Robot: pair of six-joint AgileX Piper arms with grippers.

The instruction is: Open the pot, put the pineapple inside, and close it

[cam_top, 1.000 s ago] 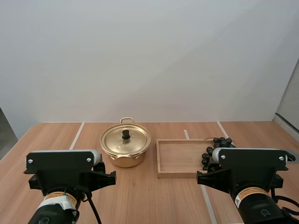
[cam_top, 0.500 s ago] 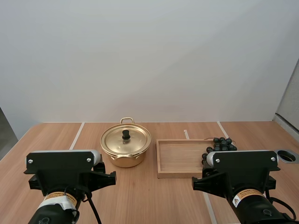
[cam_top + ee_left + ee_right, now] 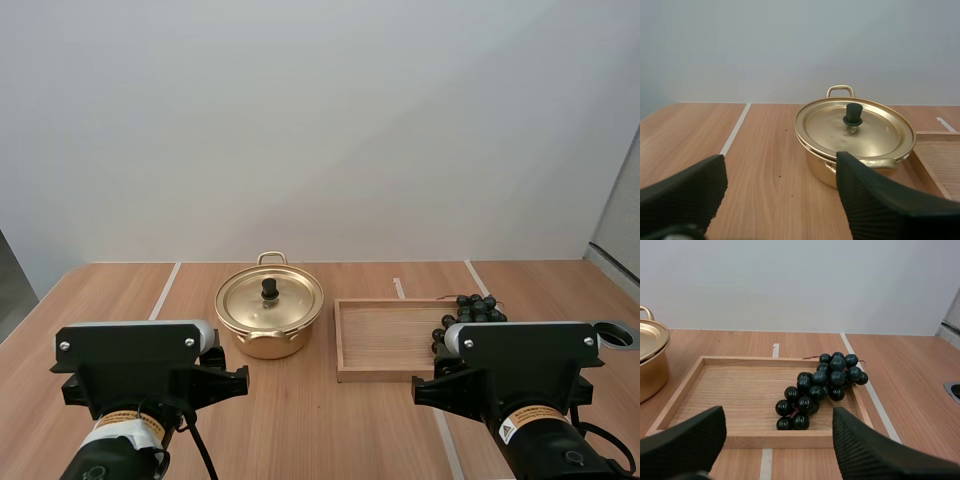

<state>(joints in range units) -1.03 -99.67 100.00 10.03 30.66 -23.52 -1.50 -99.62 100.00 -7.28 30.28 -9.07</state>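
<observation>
Nearest you are the two pincers, at the near side of the table [image 3: 765, 150]. L gripper [image 3: 780, 165]: fingers spread wide, nothing btwn them. R gripper [image 3: 777, 412]: same, spread and empty.

Heads-up: there's no pineapple here. The only fruit is a bunch of grapes [image 3: 822, 385], so that's what you'd be moving.

Risks, as I judge them:
- The knob [image 3: 853, 114] on the lid [image 3: 855, 132] is small. Come in off-centre w/ the L fingers and it may slip out.
- You could also shove the pot [image 3: 269, 318] right into the tray [image 3: 715, 385], which sits just beside it.
- The grapes hang loose on a stem, so if you pinch one berry the rest may swing or drop.

Positions:
- The pot, lid on, lies ahead of the L gripper and a bit right, apart from it.
- The grapes lie ahead of the R gripper, also a bit right. They're in the tray's far right corner, w/ some berries apparently over the right rim
</observation>
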